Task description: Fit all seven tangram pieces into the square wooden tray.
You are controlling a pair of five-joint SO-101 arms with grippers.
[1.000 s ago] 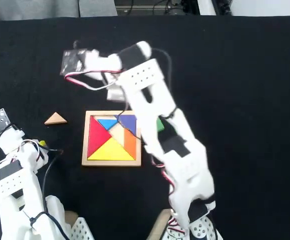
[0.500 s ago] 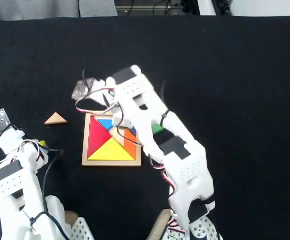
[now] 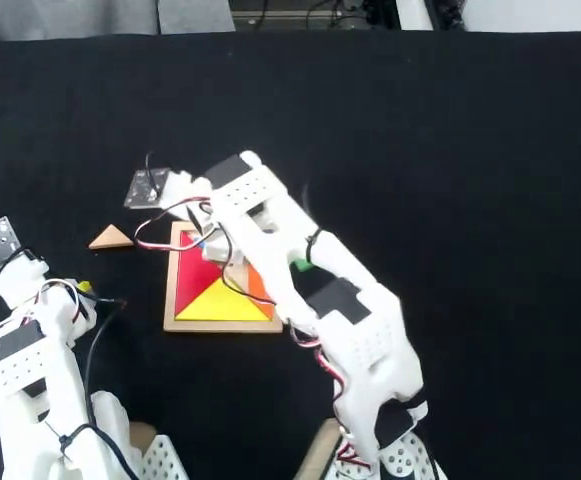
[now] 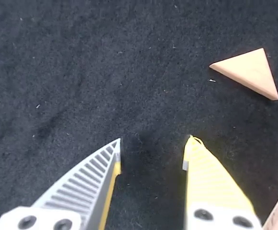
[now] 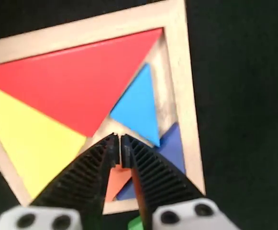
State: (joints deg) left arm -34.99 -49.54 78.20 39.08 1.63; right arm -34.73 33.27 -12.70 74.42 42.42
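Right arm stretched over the tray, left arm drawn back.
The right tool (image 5: 118, 139) is pinched closed and empty above the tray (image 3: 222, 325); the left tool (image 4: 150, 148) gapes over the bench (image 3: 470, 200) near a loose triangle (image 4: 248, 73).

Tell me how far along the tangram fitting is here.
Done: the red triangle, yellow triangle, light blue triangle, dark blue piece and orange piece lie in the tray. In hand: nothing; the right gripper is shut over the tray's middle. Remaining: the plain wooden triangle on the cloth, and a green piece beside the tray, half hidden.
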